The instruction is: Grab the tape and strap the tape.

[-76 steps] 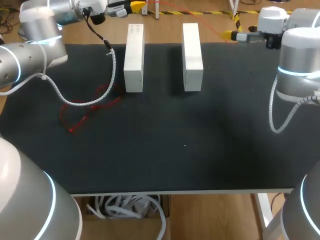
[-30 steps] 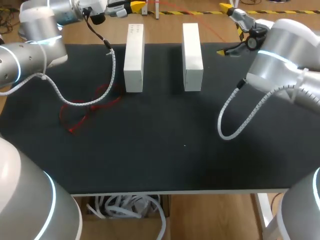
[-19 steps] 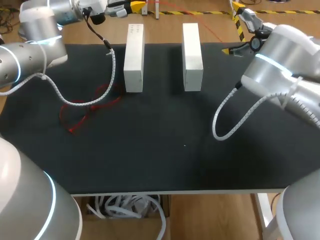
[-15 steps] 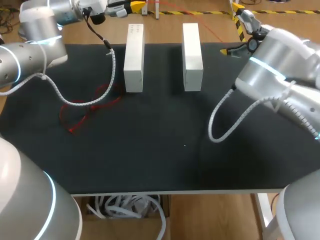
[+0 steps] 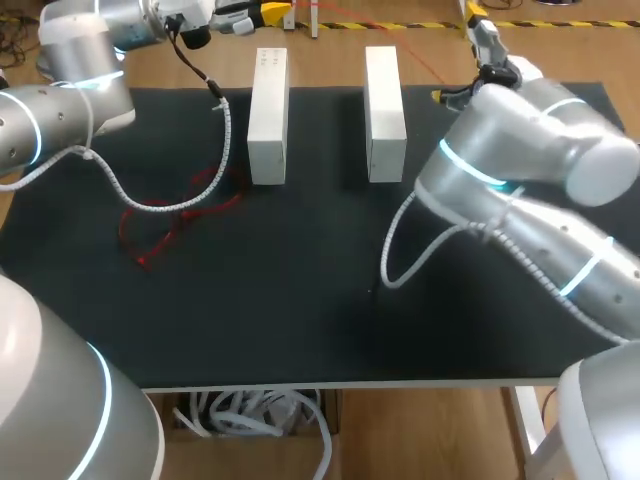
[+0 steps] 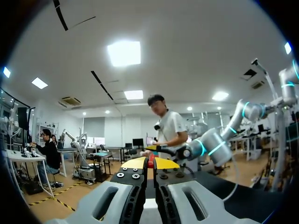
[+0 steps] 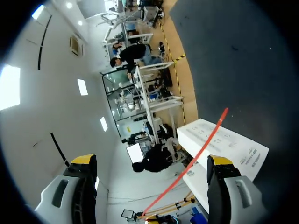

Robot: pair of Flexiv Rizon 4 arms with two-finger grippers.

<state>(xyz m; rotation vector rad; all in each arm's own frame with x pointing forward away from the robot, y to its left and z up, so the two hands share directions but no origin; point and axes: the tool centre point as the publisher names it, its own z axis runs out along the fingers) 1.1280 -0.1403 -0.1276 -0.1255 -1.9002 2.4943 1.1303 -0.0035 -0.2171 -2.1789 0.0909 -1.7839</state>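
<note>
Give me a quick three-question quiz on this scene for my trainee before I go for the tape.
1. True or false: the right pincer is open.
2. How many white boxes stand on the table?
3. The red tape looped on the table lies toward the robot's: A) left B) right
Key: 1 true; 2 two; 3 A.

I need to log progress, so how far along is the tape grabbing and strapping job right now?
Done: the left end effector looks shut on an end of the red tape. In hand: the right end effector is open, the stretched tape running ahead between its fingers, untouched. Left: the second grab and the strapping itself; loose tape lies on the table beside the white boxes, nothing bound yet.
</note>
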